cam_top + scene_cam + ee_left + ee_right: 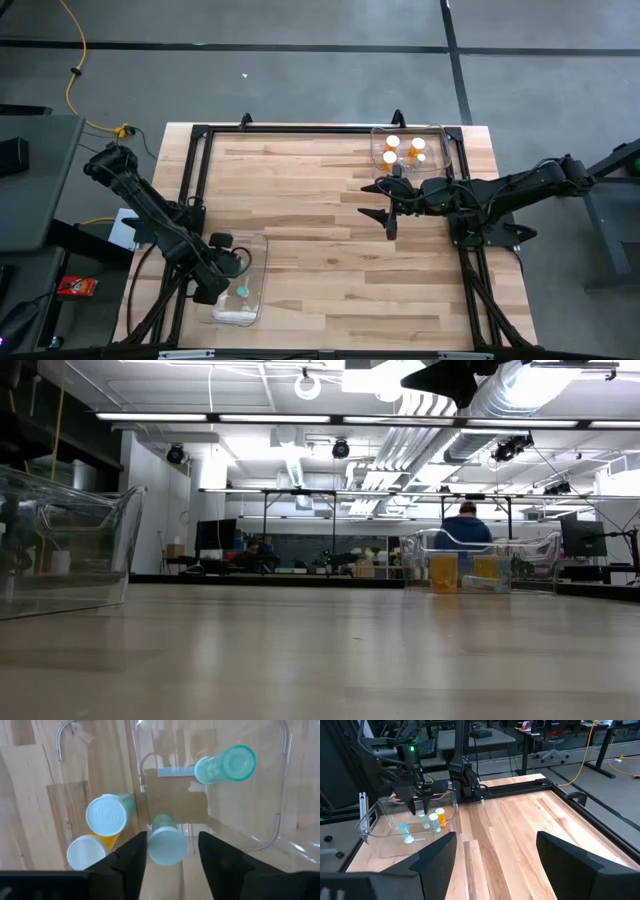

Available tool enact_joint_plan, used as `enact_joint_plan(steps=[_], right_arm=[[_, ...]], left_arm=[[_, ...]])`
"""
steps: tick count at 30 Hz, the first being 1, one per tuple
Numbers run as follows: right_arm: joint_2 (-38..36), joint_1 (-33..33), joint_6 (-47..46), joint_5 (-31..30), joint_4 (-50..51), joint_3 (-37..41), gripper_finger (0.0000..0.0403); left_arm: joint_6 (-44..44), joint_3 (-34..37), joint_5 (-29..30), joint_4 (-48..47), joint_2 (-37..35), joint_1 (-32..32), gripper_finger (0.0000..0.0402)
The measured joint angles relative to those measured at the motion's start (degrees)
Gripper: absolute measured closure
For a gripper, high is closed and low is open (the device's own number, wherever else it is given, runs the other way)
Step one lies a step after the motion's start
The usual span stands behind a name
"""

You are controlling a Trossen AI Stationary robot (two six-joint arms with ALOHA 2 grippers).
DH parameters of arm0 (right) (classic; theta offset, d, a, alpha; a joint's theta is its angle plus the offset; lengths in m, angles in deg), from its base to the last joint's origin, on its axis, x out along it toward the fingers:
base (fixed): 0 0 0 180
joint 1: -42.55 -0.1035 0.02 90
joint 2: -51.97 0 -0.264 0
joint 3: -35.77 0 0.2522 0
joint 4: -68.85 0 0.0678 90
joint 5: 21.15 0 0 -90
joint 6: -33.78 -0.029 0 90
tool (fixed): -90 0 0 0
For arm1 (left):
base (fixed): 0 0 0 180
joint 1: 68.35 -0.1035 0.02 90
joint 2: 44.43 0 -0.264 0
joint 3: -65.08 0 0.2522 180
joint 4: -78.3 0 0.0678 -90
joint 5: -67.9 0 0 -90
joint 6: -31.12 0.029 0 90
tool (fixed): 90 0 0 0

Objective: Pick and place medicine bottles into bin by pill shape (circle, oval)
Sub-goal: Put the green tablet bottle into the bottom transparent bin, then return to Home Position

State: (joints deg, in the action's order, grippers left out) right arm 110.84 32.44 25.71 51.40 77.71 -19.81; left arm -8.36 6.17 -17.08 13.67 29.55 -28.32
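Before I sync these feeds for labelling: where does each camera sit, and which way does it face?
High: overhead, straight down; both arms, left gripper, right gripper.
Low: tabletop height, facing the room; no arm.
Left wrist: down into clear bin, own fingers astride a teal bottle.
Right wrist: across the table, own fingers.
Shared: right wrist and high both show the left gripper over that bin.

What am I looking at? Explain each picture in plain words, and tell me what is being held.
Two dark robot arms work at a wooden table. The high view looks straight down. The low view looks level across the tabletop. Each wrist view looks past one arm's own pincer. The left pincer hangs open over a clear bin. A white-capped bottle stands between its fingers, apparently not gripped, with other bottles close by. The right pincer is open and empty, near a second bin holding orange bottles.
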Motion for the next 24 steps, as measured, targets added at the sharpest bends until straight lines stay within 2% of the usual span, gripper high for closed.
enact_joint_plan(steps=[6,9,11,14,17,19,21,24], right_arm=[[0.0,0.0,0.0,0.0,0.1,0.0,0.0135],[0.0,0.0,0.0,0.0,0.1,0.0,0.0135],[0.0,0.0,0.0,0.0,0.1,0.0,0.0135],[0.0,0.0,0.0,0.0,0.1,0.0,0.0135],[0.0,0.0,0.0,0.0,0.1,0.0,0.0135],[0.0,0.0,0.0,-0.3,0.1,0.0,0.0135],[0.0,0.0,-1.3,-1.0,-0.1,0.0,0.0135],[0.0,0.0,-4.0,-2.1,0.0,0.0,0.0135]], left_arm=[[-1.9,-0.6,-1.0,-0.2,-0.8,0.0,0.0193],[-1.1,-3.7,-4.0,-3.1,-2.9,-1.0,0.0178],[-0.8,-7.2,-3.6,-6.2,-5.4,-1.7,0.0173],[1.7,-13.2,4.3,-9.6,-10.3,-3.5,0.0171],[7.2,-18.4,18.9,-8.4,-15.5,-6.6,0.0173],[12.4,-20.2,25.5,-6.2,-18.9,-10.5,0.018],[19.1,-20.3,27.3,-2.2,-22.2,-15.7,0.019],[27.5,-20.2,26.5,2.9,-26.8,-23.5,0.0211]])
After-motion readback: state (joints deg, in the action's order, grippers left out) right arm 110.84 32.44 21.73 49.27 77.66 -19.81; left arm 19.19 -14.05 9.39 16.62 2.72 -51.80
